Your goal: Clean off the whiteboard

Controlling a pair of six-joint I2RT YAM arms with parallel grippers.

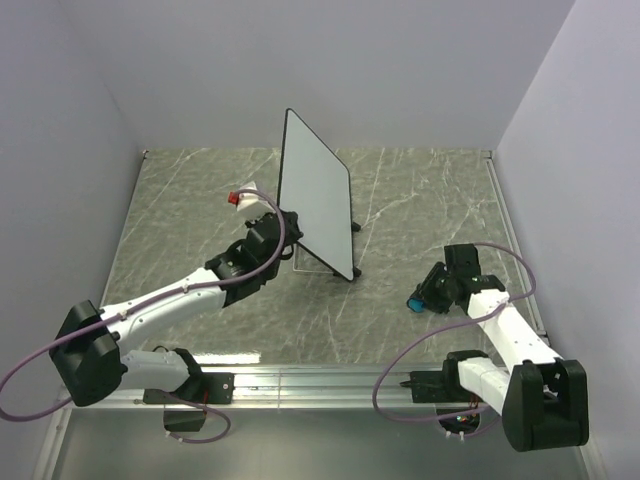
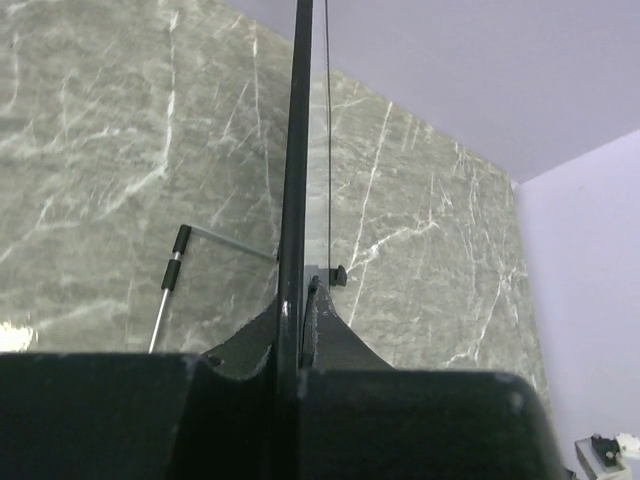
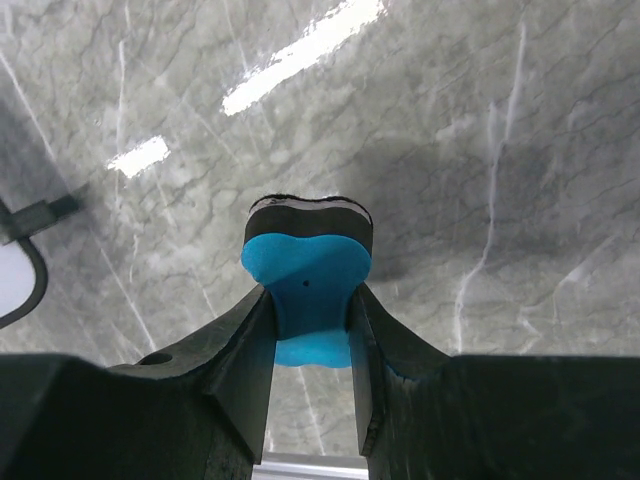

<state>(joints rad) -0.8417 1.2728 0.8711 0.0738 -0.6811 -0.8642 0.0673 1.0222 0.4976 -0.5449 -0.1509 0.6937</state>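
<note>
The whiteboard (image 1: 318, 190) stands upright on its silver wire stand in the middle of the marble table, and its white face shows no marks from above. My left gripper (image 1: 285, 222) is shut on the board's left edge. In the left wrist view that edge is a thin black frame (image 2: 294, 150) clamped between the jaws of the left gripper (image 2: 297, 305). To the right of the board, my right gripper (image 1: 420, 299) is shut on a blue eraser (image 3: 307, 265) with a black felt face, squeezed between its fingers (image 3: 365, 330) just above the table. The board's corner (image 3: 15, 280) shows at the far left of the right wrist view.
A white marker with a red cap (image 1: 242, 197) sits on top of the left gripper, left of the board. The stand's wire leg (image 2: 170, 275) and its black foot (image 1: 357, 271) rest on the table. Grey walls close in three sides, and a metal rail (image 1: 320, 378) runs along the near edge.
</note>
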